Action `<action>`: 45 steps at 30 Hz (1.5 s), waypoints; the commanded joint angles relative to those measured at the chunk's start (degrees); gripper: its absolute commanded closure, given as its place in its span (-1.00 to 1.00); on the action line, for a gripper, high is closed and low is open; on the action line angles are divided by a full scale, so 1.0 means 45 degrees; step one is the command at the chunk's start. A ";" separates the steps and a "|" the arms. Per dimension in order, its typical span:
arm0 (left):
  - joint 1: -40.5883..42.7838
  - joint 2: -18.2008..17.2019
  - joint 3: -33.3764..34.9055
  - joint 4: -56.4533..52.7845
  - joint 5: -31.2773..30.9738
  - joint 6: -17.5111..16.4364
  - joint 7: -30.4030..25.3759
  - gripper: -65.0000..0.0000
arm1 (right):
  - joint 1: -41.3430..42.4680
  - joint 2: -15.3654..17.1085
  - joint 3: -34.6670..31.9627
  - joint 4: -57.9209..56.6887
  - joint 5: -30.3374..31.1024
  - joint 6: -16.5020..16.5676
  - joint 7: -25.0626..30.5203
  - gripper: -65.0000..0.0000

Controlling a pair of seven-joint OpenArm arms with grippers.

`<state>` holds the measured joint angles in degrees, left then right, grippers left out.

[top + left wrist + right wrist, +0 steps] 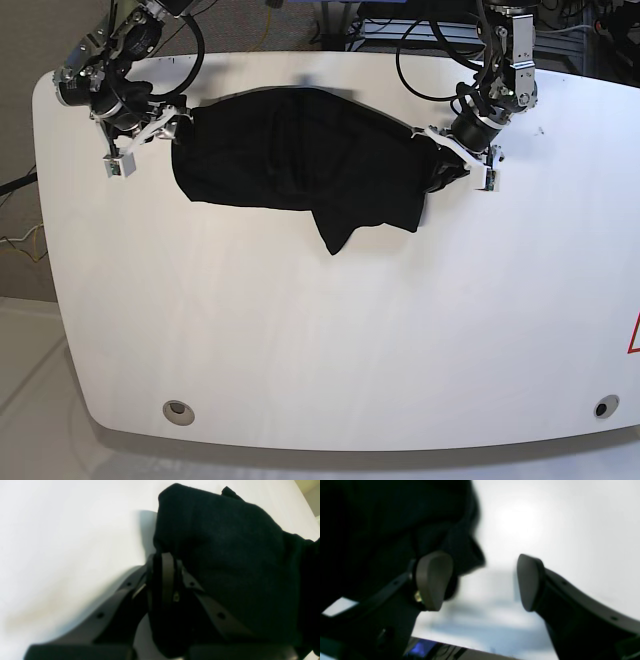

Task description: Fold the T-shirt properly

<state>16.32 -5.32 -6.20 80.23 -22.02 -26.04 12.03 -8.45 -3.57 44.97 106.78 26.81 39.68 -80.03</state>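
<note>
The T-shirt (300, 160) lies on the far half of the white worktop (330, 330), stretched sideways between the two arms as a dark, bunched band. Its upper edge runs roughly level from one arm to the other, and a pointed flap of cloth hangs toward the near side below the middle. The fabric is rumpled, with folds across its centre.

At the end of the T-shirt on the base view's right, the left gripper (167, 562) has its fingers (168, 580) pressed together on a fold of the black cloth; in the left wrist view the fabric bulges above and to the right of the fingers and drapes down around them. At the other end, the right gripper (480, 582) stands with its fingers (433, 580) spread wide apart, bare worktop showing between them. In the right wrist view the black cloth sits against and behind the finger on that view's left, while the other finger (528, 582) is clear of it over the white surface. Nothing is pinched between them.

Black cables (430, 60) loop behind the arms at the far edge of the worktop, and two small round fittings (178, 409) sit near its near corners.
</note>
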 commanded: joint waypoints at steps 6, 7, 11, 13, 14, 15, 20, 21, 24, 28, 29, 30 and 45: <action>0.0135 -0.0077 0.0039 -0.0685 0.0723 0.0327 0.1087 0.97 | 0.0109 0.0062 -0.0880 -0.1449 0.0167 0.0071 0.0212 -0.32; 0.0135 -0.0077 0.0039 -0.0685 0.0723 0.0327 0.1087 0.97 | 0.0129 0.0062 -0.0919 -0.1527 0.0167 0.0071 0.0212 -0.32; 0.0135 -0.0077 0.0039 -0.0685 0.0723 0.0327 0.1087 0.97 | 0.0148 0.0022 -0.1349 -0.1917 0.0167 0.0071 0.0251 -0.30; 0.0135 -0.0077 0.0039 -0.0685 0.0723 0.0327 0.1087 0.97 | 0.0148 0.0022 -0.1446 -0.1917 0.0167 0.0071 0.0251 -0.28; 0.0135 -0.0077 0.0019 -0.0685 0.0723 0.0327 0.1087 0.97 | 0.0148 0.0022 -0.1466 -0.1917 0.0167 0.0071 0.0251 -0.25; 0.0135 -0.0077 0.0019 -0.0685 0.0723 0.0327 0.1087 0.97 | 0.0148 0.0022 -0.1505 -0.1898 0.0167 0.0071 0.0251 -0.19; 0.0135 -0.0077 0.0019 -0.0666 0.0723 0.0327 0.1087 0.97 | 0.0148 0.0042 -0.1525 -0.1898 0.0167 0.0071 0.0251 0.44; 0.0135 -0.0077 0.0019 -0.0666 0.0723 0.0327 0.1087 0.97 | 0.0148 0.0062 -0.1525 -0.1898 0.0167 0.0071 0.0251 0.69; 0.0135 -0.0077 0.0019 -0.0666 0.0723 0.0327 0.1087 0.97 | 0.0148 0.0081 -0.1525 -0.1898 0.0148 0.0071 0.0251 1.00; 0.0135 -0.0077 0.0039 -0.0666 0.0723 0.0327 0.1087 0.97 | 0.0148 0.0101 -0.1525 -0.1566 0.0089 0.0071 0.0231 1.00; 0.0135 -0.0077 0.0039 -0.0666 0.0723 0.0327 0.1087 0.97 | 0.0148 0.0101 -0.1525 -0.1429 0.0089 0.0071 0.0231 1.00; 0.0135 -0.0077 0.0039 -0.0666 0.0723 0.0327 0.1087 0.97 | 0.0129 0.0101 -0.1525 -0.1234 0.0089 0.0071 0.0231 1.00; -0.0178 0.0040 0.0488 -0.0783 0.0703 0.0346 0.1087 0.97 | 0.0734 0.0101 -0.1486 0.1169 0.0128 0.0071 0.0006 1.00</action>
<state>15.09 -5.15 -5.10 77.93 -23.11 -26.81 10.70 -6.48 -3.49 38.19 110.78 26.83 39.92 -80.40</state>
